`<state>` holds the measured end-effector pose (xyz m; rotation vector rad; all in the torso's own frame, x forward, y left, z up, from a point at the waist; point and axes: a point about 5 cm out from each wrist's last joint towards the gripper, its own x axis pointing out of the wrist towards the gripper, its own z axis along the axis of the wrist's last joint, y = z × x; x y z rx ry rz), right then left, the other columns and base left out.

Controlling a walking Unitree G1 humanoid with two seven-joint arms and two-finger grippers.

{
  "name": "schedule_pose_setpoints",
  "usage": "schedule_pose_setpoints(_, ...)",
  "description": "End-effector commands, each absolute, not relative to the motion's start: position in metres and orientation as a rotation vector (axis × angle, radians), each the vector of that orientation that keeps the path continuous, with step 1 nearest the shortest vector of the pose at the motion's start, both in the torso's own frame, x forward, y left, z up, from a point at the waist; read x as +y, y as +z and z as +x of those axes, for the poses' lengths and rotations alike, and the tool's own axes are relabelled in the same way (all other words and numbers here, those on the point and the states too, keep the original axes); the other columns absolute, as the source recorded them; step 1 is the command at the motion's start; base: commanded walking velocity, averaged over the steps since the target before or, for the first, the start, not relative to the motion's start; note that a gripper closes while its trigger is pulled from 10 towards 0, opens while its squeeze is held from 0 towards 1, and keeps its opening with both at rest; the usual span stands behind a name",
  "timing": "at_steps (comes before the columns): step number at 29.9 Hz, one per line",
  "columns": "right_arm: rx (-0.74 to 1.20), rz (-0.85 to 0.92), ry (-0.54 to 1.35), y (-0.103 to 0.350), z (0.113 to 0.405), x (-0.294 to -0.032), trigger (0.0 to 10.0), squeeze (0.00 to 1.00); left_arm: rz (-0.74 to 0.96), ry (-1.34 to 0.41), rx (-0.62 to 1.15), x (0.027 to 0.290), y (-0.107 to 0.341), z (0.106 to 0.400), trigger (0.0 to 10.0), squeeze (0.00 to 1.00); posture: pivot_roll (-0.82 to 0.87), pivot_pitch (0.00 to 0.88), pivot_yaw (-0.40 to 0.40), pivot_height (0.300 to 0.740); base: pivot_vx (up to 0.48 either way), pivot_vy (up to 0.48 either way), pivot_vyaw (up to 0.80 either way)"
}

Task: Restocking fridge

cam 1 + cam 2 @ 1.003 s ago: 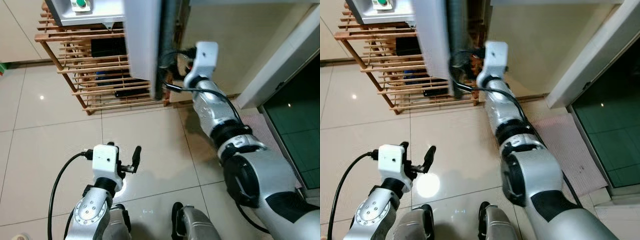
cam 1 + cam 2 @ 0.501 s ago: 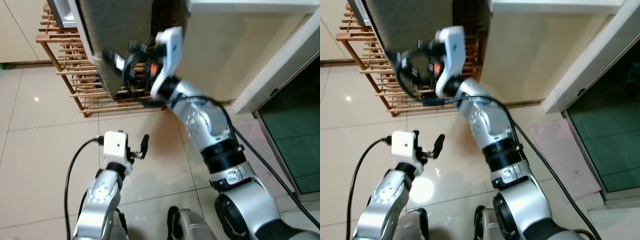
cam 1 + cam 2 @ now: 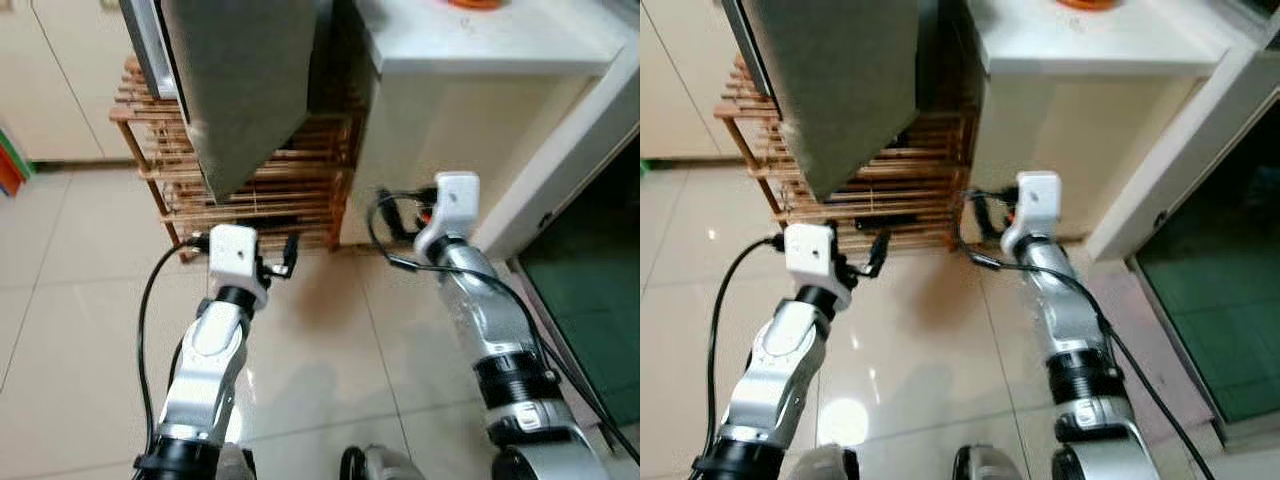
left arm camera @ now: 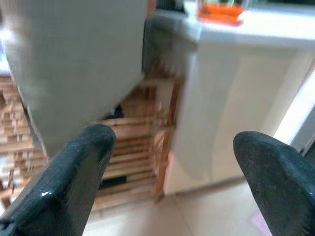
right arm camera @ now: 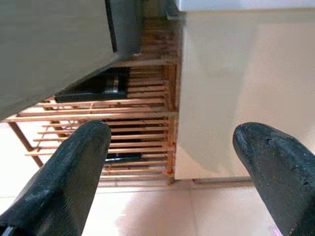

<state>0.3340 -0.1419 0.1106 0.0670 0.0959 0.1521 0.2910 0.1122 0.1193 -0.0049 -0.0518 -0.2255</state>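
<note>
At the far left of the head view we see a strip of cream cabinet fronts and the pale tiled floor (image 3: pixel 80 330) running down the frame. Just right of that, in the upper left, a wooden slatted rack (image 3: pixel 290 195) stands on the floor, with dark items on its shelves that we cannot make out. In front of the rack hangs the grey fridge door (image 3: pixel 245 90), swung open and reaching down from the top edge to a tapered lower corner. Below that corner, left of centre, our left gripper (image 3: pixel 280 258) is raised in the air with nothing in it; its wrist view shows the two fingers (image 4: pixel 74 182) set wide apart, jaws wide. Right of centre, our right gripper (image 3: pixel 400 212) is raised to about the same height, in front of the cream side of a white desk (image 3: pixel 500 50); its wrist view shows the fingers (image 5: pixel 74 172) spread wide as well, empty. On the desk, at the top edge, sits an orange object (image 3: pixel 478 3), mostly cut off. At the far right a white door frame slants down beside dark green flooring (image 3: pixel 590 310).
</note>
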Motion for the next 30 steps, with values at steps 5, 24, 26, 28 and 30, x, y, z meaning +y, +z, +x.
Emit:
schedule_pose_setpoints(5, 0.052, 0.049, 0.145, 0.120, 0.338, -0.136, 10.0, 0.00, 0.016, -0.251, -0.056, 0.109, 0.118, 0.297, 10.0, 0.00, 0.02, 0.000, -0.058, 0.740, 0.375, 0.297, 0.00)
schedule_pose_setpoints(24, 0.017, -0.030, 0.163, 0.118, 0.322, -0.135, 10.0, 0.00, 0.155, -0.591, -0.048, 0.044, 0.152, 0.351, 10.0, 0.00, 0.00, 0.000, -0.051, 0.740, 0.174, 0.056, 0.00)
schedule_pose_setpoints(26, 0.063, -0.031, 0.130, 0.105, 0.300, -0.148, 10.0, 0.00, 0.175, -0.587, -0.043, 0.035, 0.165, 0.369, 10.0, 0.00, -0.06, 0.017, -0.028, 0.740, 0.000, 0.000, 0.00)
schedule_pose_setpoints(28, 0.085, -0.034, 0.114, 0.100, 0.290, -0.153, 10.0, 0.00, 0.188, -0.575, -0.036, 0.034, 0.169, 0.375, 10.0, 0.00, -0.09, 0.027, -0.022, 0.740, 0.000, 0.000, 0.00)
schedule_pose_setpoints(30, 0.100, -0.035, 0.098, 0.097, 0.285, -0.157, 10.0, 0.00, 0.189, -0.562, -0.027, 0.035, 0.170, 0.378, 10.0, 0.00, -0.10, 0.031, -0.019, 0.740, 0.000, 0.000, 0.00)
